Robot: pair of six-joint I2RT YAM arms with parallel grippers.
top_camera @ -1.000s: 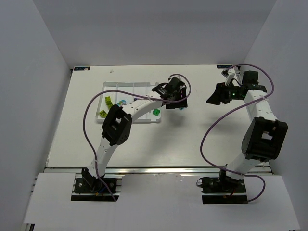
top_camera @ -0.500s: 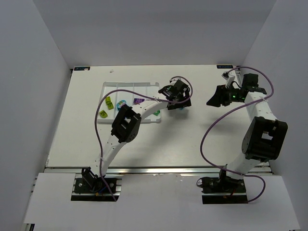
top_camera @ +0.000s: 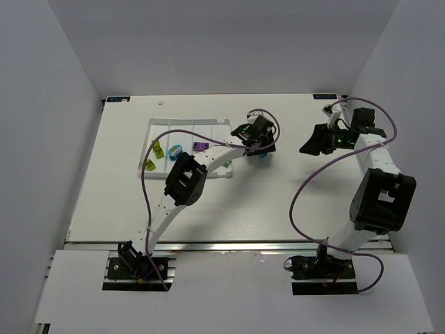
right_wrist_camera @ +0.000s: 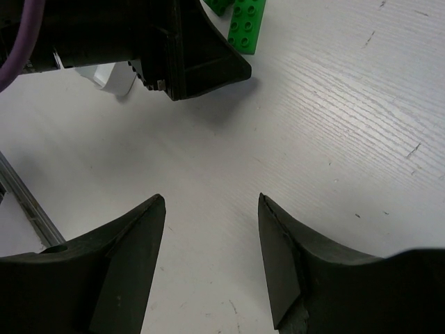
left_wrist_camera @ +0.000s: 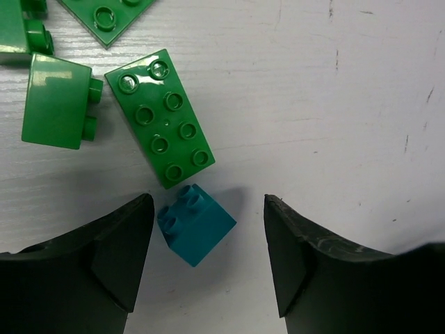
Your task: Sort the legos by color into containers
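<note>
- Two black fingers (left_wrist_camera: 118,257) of the left gripper (left_wrist_camera: 208,205) stand wide apart with nothing clamped; a small teal-blue lego (left_wrist_camera: 197,226) lies on the white table (left_wrist_camera: 334,104) between them, hard by the finger at 9 o'clock, with a clear gap to the one at 3 o'clock.
- At 11 o'clock of that piece lies a green two-by-four lego (left_wrist_camera: 160,125), studs up; its near corner sits just beside the teal-blue one, and whether they touch I cannot tell.
- Farther out, toward 10 o'clock, a green brick (left_wrist_camera: 57,101) lies on its side, studs pointing at the two-by-four; at 12 o'clock a flat green plate (left_wrist_camera: 111,15) is cut by the frame's edge.
- Seen from above, the left gripper hangs just off the right edge of the tray (top_camera: 188,124), which lies at its 9 o'clock; the arm's white forearm (top_camera: 215,154) crosses the tray's near right corner.
- Inside the tray: three yellow-green legos (top_camera: 158,147) in the leftmost compartment; a teal-blue brick (top_camera: 177,149) in the second; a purple brick (top_camera: 200,146) in the third.
- The right gripper (right_wrist_camera: 211,205) sits at 3 o'clock of the left one, well apart; its jaws gape and are empty, with bare table beneath. In its wrist view the left gripper's black body shows at 11 o'clock, with a green studded piece (right_wrist_camera: 247,24) at 12 o'clock.
</note>
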